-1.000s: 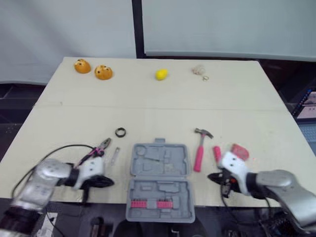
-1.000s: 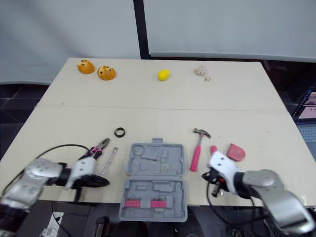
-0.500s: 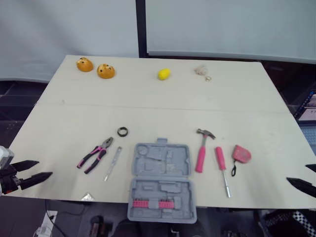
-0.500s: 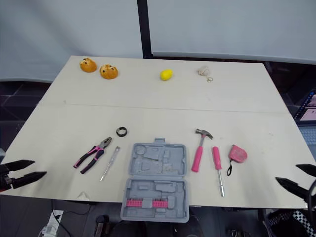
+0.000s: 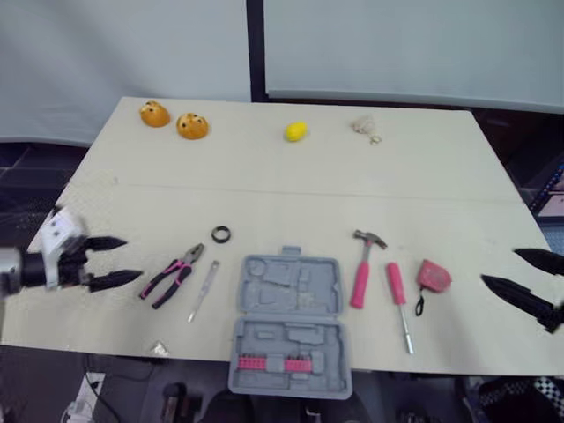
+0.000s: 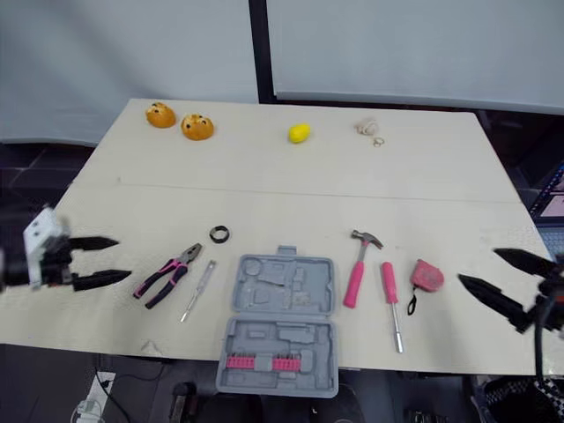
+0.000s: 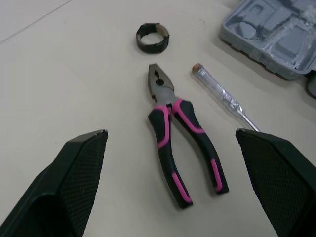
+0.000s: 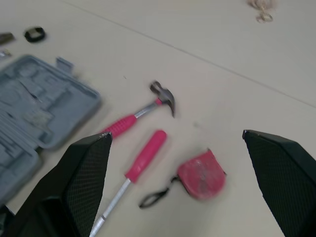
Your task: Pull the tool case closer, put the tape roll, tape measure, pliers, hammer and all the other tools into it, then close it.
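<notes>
The grey tool case [image 5: 289, 322] lies open at the table's front edge, with pink bits in its near half. To its left lie the pink-handled pliers [image 5: 172, 276], a thin tester screwdriver [image 5: 202, 290] and the black tape roll [image 5: 220, 234]. To its right lie the pink hammer [image 5: 361, 269], a pink screwdriver [image 5: 399, 295] and the red tape measure [image 5: 433, 276]. My left gripper [image 5: 130, 259] is open, just left of the pliers [image 7: 177, 143]. My right gripper [image 5: 500, 267] is open, right of the tape measure [image 8: 200, 174]. Neither holds anything.
Two orange objects [image 5: 154, 114] sit at the far left of the table, a yellow lemon [image 5: 296, 131] and a pale lump with a ring [image 5: 363, 125] at the far middle. A small scrap [image 5: 159, 349] lies at the front edge.
Both grippers were shut beside the case a second ago. They have opened, swung out to the sides, and now point inward over the table's left and right ends.
</notes>
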You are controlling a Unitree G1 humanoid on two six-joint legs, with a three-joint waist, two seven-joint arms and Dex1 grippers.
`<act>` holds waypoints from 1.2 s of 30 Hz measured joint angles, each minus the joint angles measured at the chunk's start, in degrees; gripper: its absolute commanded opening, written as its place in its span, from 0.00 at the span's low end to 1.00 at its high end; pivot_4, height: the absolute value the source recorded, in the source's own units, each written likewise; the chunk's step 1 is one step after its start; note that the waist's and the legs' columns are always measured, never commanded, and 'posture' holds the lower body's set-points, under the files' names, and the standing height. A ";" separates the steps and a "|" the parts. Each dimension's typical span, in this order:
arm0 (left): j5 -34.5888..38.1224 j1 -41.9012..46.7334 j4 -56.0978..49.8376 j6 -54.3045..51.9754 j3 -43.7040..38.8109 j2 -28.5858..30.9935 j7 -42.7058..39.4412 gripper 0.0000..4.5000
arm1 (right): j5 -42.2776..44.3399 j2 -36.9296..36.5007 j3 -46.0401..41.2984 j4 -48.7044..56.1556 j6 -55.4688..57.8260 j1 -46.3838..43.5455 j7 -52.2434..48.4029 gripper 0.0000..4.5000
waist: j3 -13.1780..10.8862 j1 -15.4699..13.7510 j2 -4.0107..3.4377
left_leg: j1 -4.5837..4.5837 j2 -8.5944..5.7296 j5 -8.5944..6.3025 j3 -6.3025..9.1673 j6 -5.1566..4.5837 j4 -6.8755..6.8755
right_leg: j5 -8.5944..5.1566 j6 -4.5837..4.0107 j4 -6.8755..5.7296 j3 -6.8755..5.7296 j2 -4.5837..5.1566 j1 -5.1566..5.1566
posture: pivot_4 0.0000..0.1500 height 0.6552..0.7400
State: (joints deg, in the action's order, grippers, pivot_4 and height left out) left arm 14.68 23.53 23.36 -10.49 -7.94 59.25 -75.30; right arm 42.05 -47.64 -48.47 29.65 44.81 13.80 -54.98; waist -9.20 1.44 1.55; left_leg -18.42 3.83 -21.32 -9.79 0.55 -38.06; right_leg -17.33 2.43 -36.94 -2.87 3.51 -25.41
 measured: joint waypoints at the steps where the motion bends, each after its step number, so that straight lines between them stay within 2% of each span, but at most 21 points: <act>1: -1.30 3.56 0.66 0.44 2.60 -0.13 -1.62 0.99 | 1.85 0.36 1.40 1.75 1.22 -1.17 1.65 0.99 | 0.00 0.00 0.00 | -0.02 -0.05 0.01 -0.04 -0.02 -0.05 | 0.01 0.01 0.02 0.01 -0.03 0.00 | 1.00 0.97; 5: -8.41 16.73 9.75 2.83 12.14 -4.01 -5.24 0.99 | 5.28 1.34 7.70 5.48 2.93 -4.37 5.83 0.99 | 0.01 0.02 0.02 | -0.01 -0.18 0.04 -0.22 -0.10 -0.22 | 0.04 0.08 0.00 -0.05 -0.23 0.01 | 1.00 0.97; 8: -14.74 25.37 19.45 8.26 19.43 -8.97 -7.71 0.81 | 6.01 2.46 14.30 9.12 2.56 -5.81 7.96 1.00 | 0.01 0.06 0.05 | -0.06 -0.19 0.07 -0.20 -0.14 -0.22 | 0.07 0.12 0.04 0.04 -0.45 -0.01 | 1.00 0.97; 9: -16.16 26.78 21.40 9.76 20.76 -9.76 -8.13 0.71 | 6.04 2.83 15.67 9.60 2.51 -6.08 8.40 1.00 | -0.01 0.17 0.08 | -0.09 -0.17 0.07 -0.21 -0.14 -0.22 | 0.07 0.12 0.07 0.04 -0.53 -0.04 | 1.00 0.97; 12: -23.33 34.33 32.40 15.75 25.76 -14.23 -4.48 0.71 | 5.65 4.08 20.56 10.35 2.04 -8.51 11.51 1.00 | -0.05 0.08 0.15 | -0.12 -0.15 0.06 -0.21 -0.15 -0.28 | 0.08 0.14 0.07 0.04 -0.58 -0.06 | 1.00 0.97; 19: -32.00 42.86 45.12 24.82 30.52 -21.49 0.56 0.71 | 3.47 6.92 28.78 11.98 0.04 -10.14 16.43 1.00 | -0.06 -0.08 0.17 | -0.24 -0.12 0.05 -0.15 -0.20 -0.43 | 0.08 0.14 0.04 -0.08 -0.34 -0.09 | 1.00 0.97; 24: -35.15 45.17 48.55 27.35 31.52 -24.61 3.22 0.71 | 2.27 8.01 30.32 13.49 -1.38 -7.38 18.41 1.00 | -0.06 -0.08 0.16 | -0.66 -0.10 -0.02 -0.08 -0.31 -1.02 | 0.11 0.19 -0.09 -0.27 -0.31 -0.16 | 1.00 0.97; 36: -41.27 45.57 51.87 28.85 32.97 -29.71 11.88 0.71 | 2.33 8.04 29.94 15.26 -2.55 -4.97 20.56 1.00 | -0.06 -0.09 0.17 | -0.74 -0.15 -0.02 0.27 -0.39 -1.04 | 0.14 0.25 -0.08 -0.67 -0.23 -0.16 | 1.00 0.97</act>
State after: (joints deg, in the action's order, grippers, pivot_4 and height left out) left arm -26.59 69.10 75.22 18.36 25.03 29.54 -63.43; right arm 44.39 -39.60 -18.53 44.91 42.26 8.82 -34.42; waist -9.25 1.35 1.71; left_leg -19.16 3.67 -21.34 -9.52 0.15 -39.10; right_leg -17.19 2.67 -37.02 -3.54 3.29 -25.57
